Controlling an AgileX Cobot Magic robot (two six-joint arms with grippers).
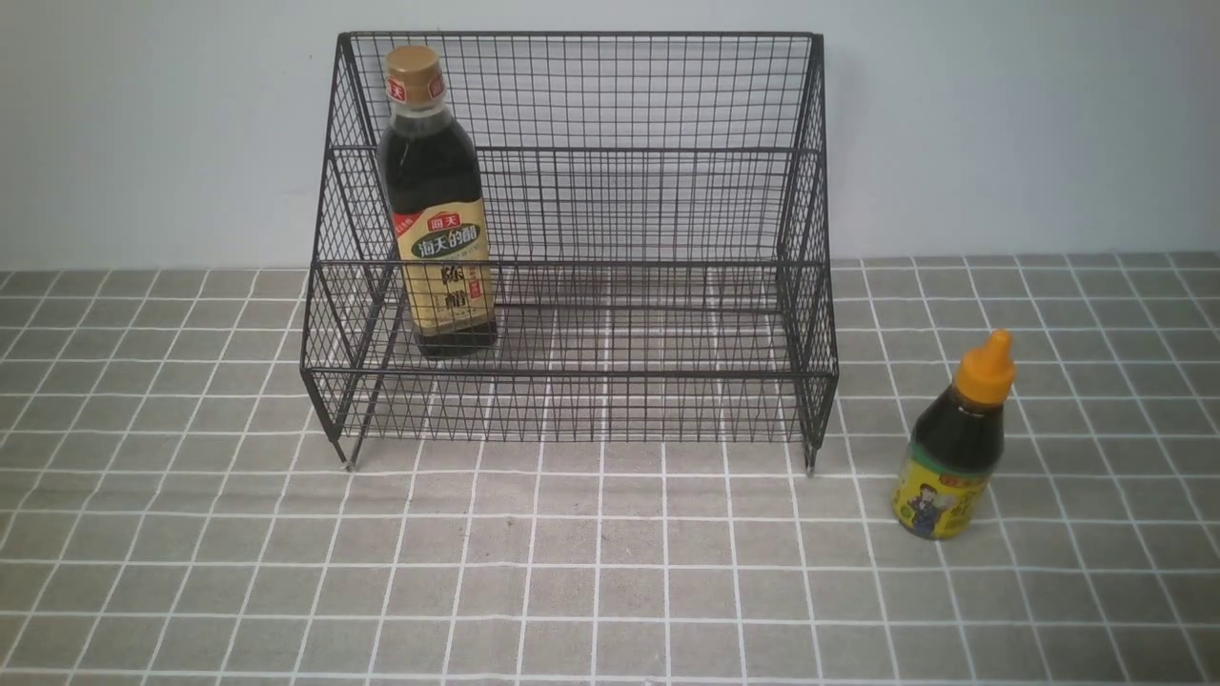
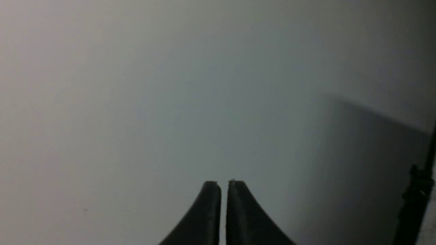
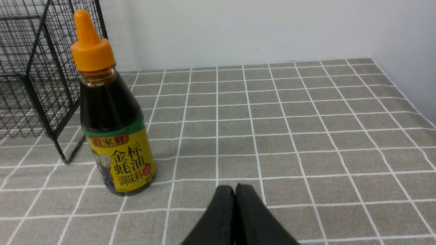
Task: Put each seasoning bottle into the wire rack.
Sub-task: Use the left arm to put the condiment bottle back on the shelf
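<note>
Front view: short bottle (image 1: 953, 455) (orange nozzle) upright.

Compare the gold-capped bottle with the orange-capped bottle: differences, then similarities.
The gold-capped bottle is taller than the orange-capped bottle. Its cap is flat; the orange-capped bottle's is a pointed nozzle. The gold-capped bottle stands inside the wire rack; the orange-capped bottle stands outside on the tablecloth. Both are upright and hold dark liquid.

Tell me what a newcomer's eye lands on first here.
The big black wire rack dominates the middle of the front view, with the tall gold-capped bottle standing upright inside its lower tier at the left end. The short orange-capped bottle stands alone on the checked tablecloth outside the rack, to its right.
</note>
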